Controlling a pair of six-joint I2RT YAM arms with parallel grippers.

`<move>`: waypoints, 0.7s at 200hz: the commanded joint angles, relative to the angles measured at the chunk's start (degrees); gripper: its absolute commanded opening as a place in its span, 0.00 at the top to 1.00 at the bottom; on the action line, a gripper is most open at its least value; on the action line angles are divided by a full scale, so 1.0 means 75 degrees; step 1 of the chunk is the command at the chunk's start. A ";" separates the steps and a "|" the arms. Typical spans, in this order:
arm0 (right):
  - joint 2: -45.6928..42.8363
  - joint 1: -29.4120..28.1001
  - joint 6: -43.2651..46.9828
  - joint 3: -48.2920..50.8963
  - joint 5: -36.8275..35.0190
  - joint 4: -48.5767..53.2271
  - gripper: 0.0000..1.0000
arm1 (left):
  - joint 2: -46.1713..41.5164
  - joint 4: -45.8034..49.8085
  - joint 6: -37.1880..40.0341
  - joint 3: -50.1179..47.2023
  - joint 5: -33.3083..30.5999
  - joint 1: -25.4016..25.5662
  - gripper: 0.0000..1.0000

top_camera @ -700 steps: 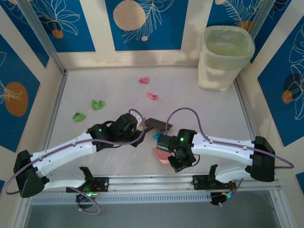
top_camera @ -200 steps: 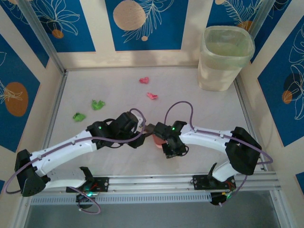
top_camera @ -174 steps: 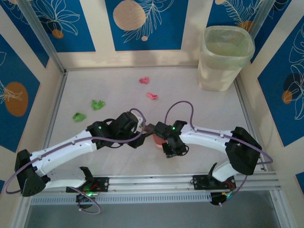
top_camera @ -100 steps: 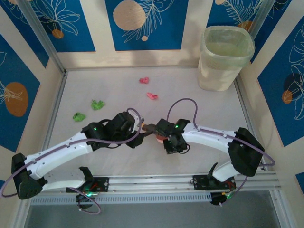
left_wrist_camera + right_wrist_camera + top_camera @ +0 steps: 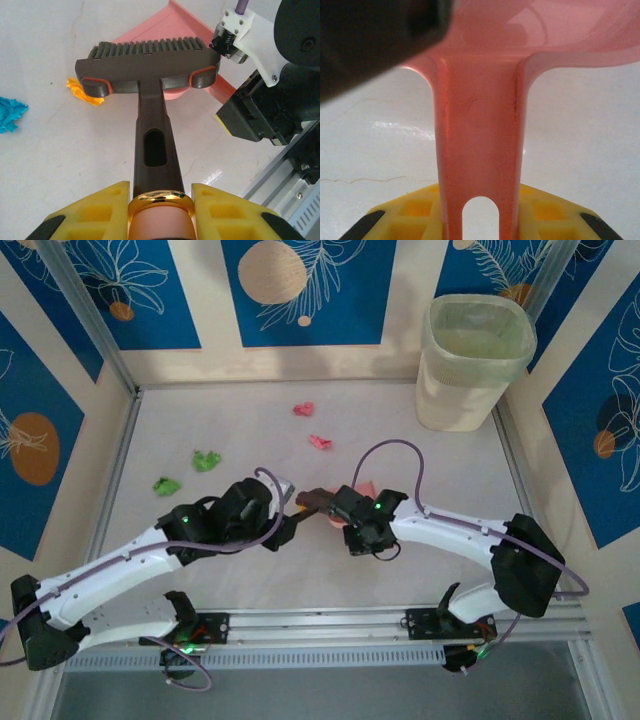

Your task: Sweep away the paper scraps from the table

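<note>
Two paper scraps point(image 5: 86, 94), orange and blue, lie just far-left of the brush point(image 5: 147, 67). The left gripper point(image 5: 160, 212) clamps the brush, and the right gripper point(image 5: 480, 212) clamps the dustpan point(image 5: 480, 125).

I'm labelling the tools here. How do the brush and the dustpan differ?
The brush is dark, the dustpan pink. The brush has a bar-shaped bristle head on a narrow handle; the dustpan is a wide, flat scoop. The left gripper is shut on the brush handle, the right gripper on the dustpan handle. Both handles have a hanging slot.
</note>
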State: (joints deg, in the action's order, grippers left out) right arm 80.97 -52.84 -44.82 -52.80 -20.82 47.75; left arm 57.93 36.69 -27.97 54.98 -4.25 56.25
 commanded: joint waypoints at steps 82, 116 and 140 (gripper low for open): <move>-0.0511 -0.0004 0.0055 -0.0167 -0.0829 -0.0067 1.00 | -0.1937 -0.2699 -0.0138 -0.1453 -0.0841 -0.0085 1.00; -0.0542 0.0007 0.0084 -0.0209 -0.0893 -0.0121 1.00 | -0.2435 -0.3335 -0.0235 -0.1982 -0.1191 -0.0091 1.00; -0.0626 0.0000 0.0081 -0.0240 -0.0962 -0.0072 1.00 | -0.2442 -0.3414 -0.0245 -0.2103 -0.1504 -0.0090 1.00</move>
State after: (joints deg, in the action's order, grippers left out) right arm 78.13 -52.84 -44.53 -52.90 -25.80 47.09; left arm 40.16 17.23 -29.45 40.07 -11.66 55.90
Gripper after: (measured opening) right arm 0.276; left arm 0.267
